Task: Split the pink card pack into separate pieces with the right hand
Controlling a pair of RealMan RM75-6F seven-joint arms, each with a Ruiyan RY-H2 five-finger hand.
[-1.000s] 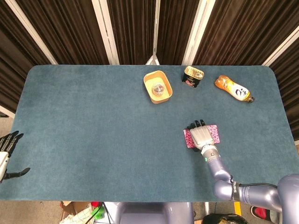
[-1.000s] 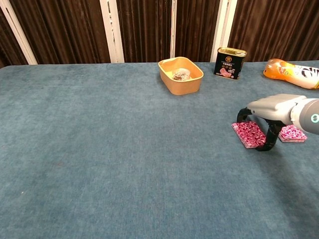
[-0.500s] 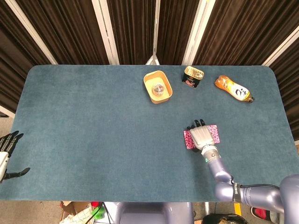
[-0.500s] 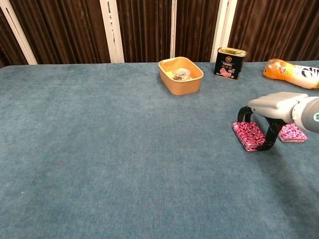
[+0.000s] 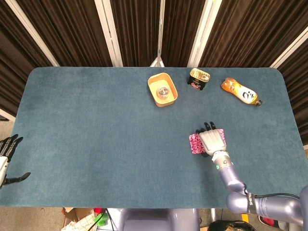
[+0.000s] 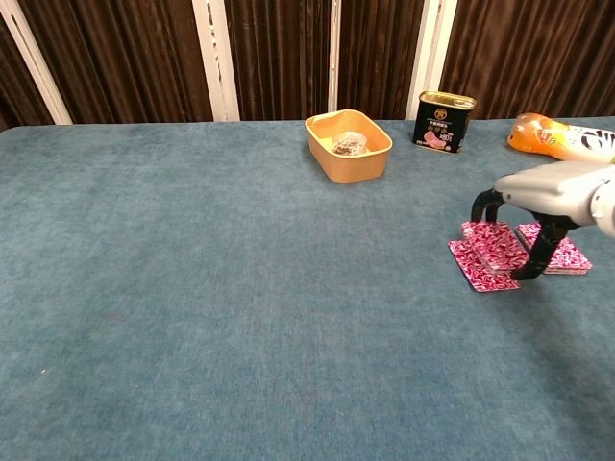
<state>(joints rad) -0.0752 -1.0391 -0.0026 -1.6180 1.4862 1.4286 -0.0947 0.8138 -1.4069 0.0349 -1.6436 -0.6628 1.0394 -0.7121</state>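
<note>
The pink card pack lies in parts at the table's right. A bottom piece [image 6: 478, 270] lies flat on the cloth. Just above it is a thicker stack [image 6: 496, 245], pinched between the thumb and fingers of my right hand [image 6: 553, 189] and shifted a little to the right. Another pink pile [image 6: 562, 254] lies on the far side of the fingers. In the head view the right hand [image 5: 212, 140] covers most of the cards, with pink showing at its left [image 5: 195, 143]. My left hand [image 5: 6, 158] hangs off the table's left edge, fingers spread and holding nothing.
At the back of the blue table [image 5: 96, 134] stand a tan bowl [image 6: 348, 145] with a small object inside, a black tin [image 6: 443, 121] and an orange bottle [image 6: 562, 137] lying on its side.
My right hand has lifted and shifted right. A stack of cards has come with it, uncovering a bottom piece on the cloth. The left hand has not moved.
</note>
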